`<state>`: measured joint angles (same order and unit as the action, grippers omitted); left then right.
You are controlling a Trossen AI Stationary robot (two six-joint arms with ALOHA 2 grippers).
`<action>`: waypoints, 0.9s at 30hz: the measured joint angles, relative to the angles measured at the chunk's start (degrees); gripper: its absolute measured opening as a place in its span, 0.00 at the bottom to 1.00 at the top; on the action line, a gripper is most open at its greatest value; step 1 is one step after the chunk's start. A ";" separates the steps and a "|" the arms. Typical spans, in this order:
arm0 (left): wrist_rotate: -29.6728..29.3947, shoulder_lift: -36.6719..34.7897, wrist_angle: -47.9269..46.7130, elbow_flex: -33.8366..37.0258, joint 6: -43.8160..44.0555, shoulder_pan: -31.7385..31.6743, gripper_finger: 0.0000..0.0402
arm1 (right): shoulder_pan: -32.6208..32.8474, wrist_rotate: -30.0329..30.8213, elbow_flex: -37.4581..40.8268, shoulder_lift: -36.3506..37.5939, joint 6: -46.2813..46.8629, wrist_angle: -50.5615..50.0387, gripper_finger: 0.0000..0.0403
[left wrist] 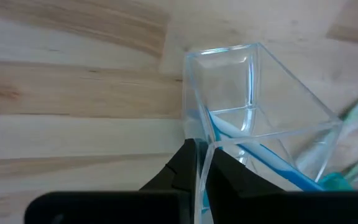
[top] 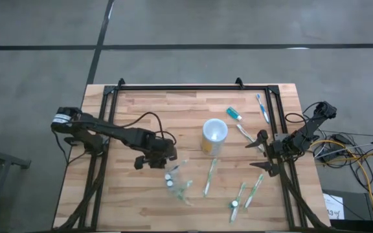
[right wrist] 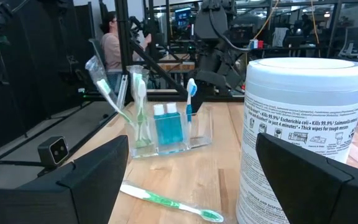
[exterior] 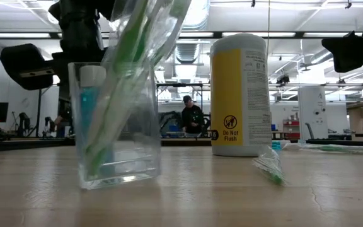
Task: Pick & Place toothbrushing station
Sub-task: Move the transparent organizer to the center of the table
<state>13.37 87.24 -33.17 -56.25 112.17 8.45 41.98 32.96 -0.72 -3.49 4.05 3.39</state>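
My left gripper [left wrist: 202,163] was clenched on one thin wall of the toothbrushing station [left wrist: 253,118] — a finger on each side of the clear plastic, as the left wrist view showed. That pinch looked the main risk to me: a smooth, slippery wall held by one edge could slide out on a lift, or the holder could swing and tip, spilling its load. The wrapped toothbrushes [exterior: 134,57] leaned tall out of it, so I judged it top-heavy. A careless sideways carry might also knock the yellow wipes canister [top: 214,136], standing just to the right of the holder in the high view.

The station itself was a colourless, see-through, box-shaped holder with several compartments, faint against the wooden worktop [top: 147,107]. It sat at the lower middle of the high frame, and in the low view at the left, with its base apparently on the wood. It held green and blue brushes and two small blue bottles [exterior: 94,120].

My right gripper [top: 264,154] waited at the right edge of the high frame, fingers spread wide and grasping nothing, with loose toothbrushes [top: 210,176] lying near it.
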 joint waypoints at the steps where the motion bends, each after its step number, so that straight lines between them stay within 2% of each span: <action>1: -0.85 0.00 0.89 0.00 0.37 0.18 0.06 | 0.00 0.00 -0.01 0.00 0.00 -0.01 0.86; 6: -3.92 0.90 5.84 0.02 3.95 1.05 0.06 | 0.00 0.01 0.00 0.00 0.00 -0.01 0.86; 10: -4.20 2.78 9.40 0.00 4.99 1.11 0.06 | 0.00 0.01 -0.02 0.00 0.00 0.01 0.87; 20: -3.41 7.53 10.49 -3.90 6.09 1.42 0.06 | 0.00 0.01 -0.01 0.00 0.00 0.01 0.86; 27: -3.39 7.86 10.12 -4.59 6.80 1.42 0.06 | 0.00 0.01 -0.01 0.01 0.00 -0.01 0.86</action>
<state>9.98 95.10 -23.05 -60.84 118.97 9.87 41.98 32.97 -0.72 -3.48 4.05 3.38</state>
